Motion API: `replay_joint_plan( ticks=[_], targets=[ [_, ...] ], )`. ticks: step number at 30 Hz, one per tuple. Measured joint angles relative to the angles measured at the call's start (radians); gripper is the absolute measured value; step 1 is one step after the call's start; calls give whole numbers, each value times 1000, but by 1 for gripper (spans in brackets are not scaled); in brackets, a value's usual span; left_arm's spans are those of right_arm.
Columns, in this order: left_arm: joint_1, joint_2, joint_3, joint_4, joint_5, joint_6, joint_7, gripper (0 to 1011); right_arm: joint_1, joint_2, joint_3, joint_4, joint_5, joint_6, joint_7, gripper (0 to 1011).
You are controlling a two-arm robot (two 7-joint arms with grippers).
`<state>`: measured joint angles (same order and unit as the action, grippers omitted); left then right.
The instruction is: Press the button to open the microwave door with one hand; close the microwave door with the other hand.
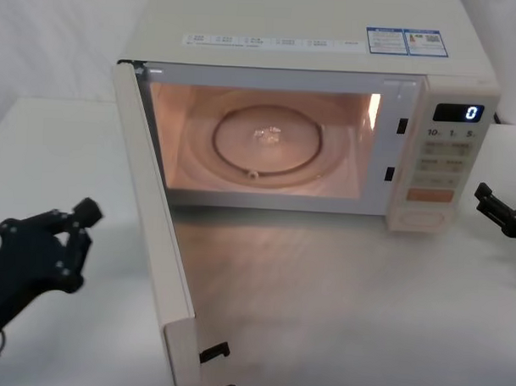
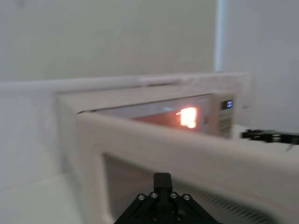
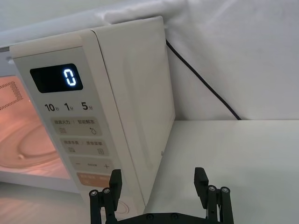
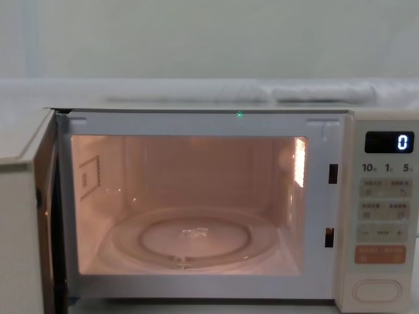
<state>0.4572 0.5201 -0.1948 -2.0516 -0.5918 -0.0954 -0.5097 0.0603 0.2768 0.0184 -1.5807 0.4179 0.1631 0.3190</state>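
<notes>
The microwave door (image 1: 159, 240) is swung fully open, cavity lit. The left gripper (image 1: 66, 237), closed, is outside it; the right gripper (image 3: 159, 184), open, is beside the button (image 4: 376, 290).

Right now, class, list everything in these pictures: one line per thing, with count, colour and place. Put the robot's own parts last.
Microwave: one, cream, at the back of the table, cavity lit.
Microwave door: one, cream, swung wide open on the robot's left of the cavity.
Turntable: one, clear glass, on the cavity floor.
Display: one, dark with a lit 0, top of the keypad strip.
Orange key: one, low on the keypad strip.
Button: one, cream, below the orange key.
Power cable: one, black, behind the microwave on the robot's right.
Table: one, white, under everything.
Left gripper: one, black, to the left of the open door.
Right gripper: one, black, open, right of the keypad.
</notes>
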Motion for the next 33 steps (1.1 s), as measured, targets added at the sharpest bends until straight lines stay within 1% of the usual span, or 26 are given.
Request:
replay_joint_plan(
  ticks=[2,5,8,11,12,13,15,18,19,20,21,25,26,27,28,31,33],
  targets=[
    [-7,18,21,-18,-8,-7,-24,0,0,0,0,0,0,0,0,1003],
    [-17,35,42,-33,-13,-9,-39,0,0,0,0,0,0,0,0,1002],
    [-28,47,60,-40,-13,-8,-43,0,0,0,0,0,0,0,0,1002],
    [-49,60,87,-40,-11,-5,-48,0,0,0,0,0,0,0,0,1003],
    [-63,65,103,-36,-9,-2,-48,0,0,0,0,0,0,0,0,1002],
    [-63,65,103,-36,-9,-2,-48,0,0,0,0,0,0,0,0,1002],
    [-96,75,140,-18,1,1,-50,0,0,0,0,0,0,0,0,1002],
    [-127,80,172,-3,9,5,-53,0,0,0,0,0,0,0,0,1002],
    [-149,81,196,7,14,9,-54,0,0,0,0,0,0,0,0,1003],
    [-161,81,207,13,17,11,-54,0,0,0,0,0,0,0,0,1002],
    [-188,77,233,25,23,12,-52,0,0,0,0,0,0,0,0,1002],
    [-240,60,280,46,38,14,-41,0,0,0,0,0,0,0,0,1002],
    [-266,50,305,57,45,15,-34,0,0,0,0,0,0,0,0,1002],
    [-281,44,319,63,50,17,-30,0,0,0,0,0,0,0,0,1003],
    [-309,32,345,73,63,22,-18,0,0,0,0,0,0,0,0,1003],
    [-349,12,387,88,80,35,2,0,0,0,0,0,0,0,0,1002],
    [-394,-14,433,106,104,62,35,0,0,0,0,0,0,0,0,1003]
  ],
)
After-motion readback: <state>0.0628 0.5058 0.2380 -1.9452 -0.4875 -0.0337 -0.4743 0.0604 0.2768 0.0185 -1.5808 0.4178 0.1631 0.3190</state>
